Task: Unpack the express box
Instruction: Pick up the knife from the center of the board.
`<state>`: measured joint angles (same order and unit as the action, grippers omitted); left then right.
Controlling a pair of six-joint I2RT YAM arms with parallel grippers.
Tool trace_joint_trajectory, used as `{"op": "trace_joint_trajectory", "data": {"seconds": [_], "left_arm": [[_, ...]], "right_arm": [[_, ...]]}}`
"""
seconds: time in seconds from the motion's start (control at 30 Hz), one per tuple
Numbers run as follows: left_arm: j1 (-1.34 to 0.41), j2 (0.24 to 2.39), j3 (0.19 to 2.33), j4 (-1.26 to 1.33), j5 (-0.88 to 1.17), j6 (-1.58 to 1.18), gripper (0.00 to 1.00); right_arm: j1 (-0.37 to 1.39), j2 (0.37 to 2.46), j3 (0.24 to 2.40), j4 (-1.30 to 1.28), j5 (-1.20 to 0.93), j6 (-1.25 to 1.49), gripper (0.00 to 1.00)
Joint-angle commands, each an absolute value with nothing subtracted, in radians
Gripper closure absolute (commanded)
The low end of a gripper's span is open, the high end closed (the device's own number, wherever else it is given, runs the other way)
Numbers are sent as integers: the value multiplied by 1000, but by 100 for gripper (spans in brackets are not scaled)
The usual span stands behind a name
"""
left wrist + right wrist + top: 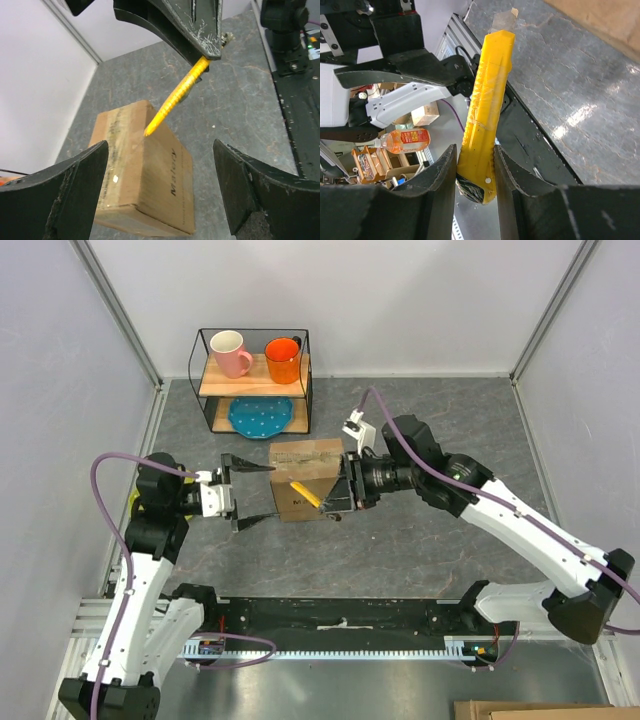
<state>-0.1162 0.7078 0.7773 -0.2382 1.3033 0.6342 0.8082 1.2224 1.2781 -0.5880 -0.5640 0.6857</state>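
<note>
The express box (305, 455) stood near the middle of the grey table (440, 410), just in front of a wire shelf (305, 360) at the far side. It was close to a cube, so no long axis could be made out. Its taped face looked up and its printed side faced the near edge.

In the left wrist view the dark print (173, 172) ran along that side and seemed to begin "Mal"; the rest was too blurred to read.

The left gripper (272, 492) sat at the box's left side with its jaws spread wide and nothing in them. The box lay in line with the gap, and no contact showed.

The right gripper (345, 490) was clamped on a yellow utility knife (303, 493). The knife pointed left and slightly far, its tip at the edge between the taped and printed faces.

A bottle (405, 140) off the table carried an orange label with unreadable text.
</note>
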Motion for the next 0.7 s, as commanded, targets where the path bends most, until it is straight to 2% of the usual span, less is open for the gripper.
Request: {"op": "trace_joint_trajectory", "data": {"seconds": [0.0,0.13,0.33,0.67], "left_arm": [[-132,726,790,-121,1266,663,8],[-146,744,821,-257,1258,800,8],[-167,768,821,-323,1230,877,13],[-198,807,910,-658,1189,1187,47]], "right_arm": [[833,1273,1365,-499,-577,716,98],[851,1324,1374,-463,-595,739,98],[887,1374,1408,-408,-629,770,97],[891,1373,1430,-405,-646,778,96]]}}
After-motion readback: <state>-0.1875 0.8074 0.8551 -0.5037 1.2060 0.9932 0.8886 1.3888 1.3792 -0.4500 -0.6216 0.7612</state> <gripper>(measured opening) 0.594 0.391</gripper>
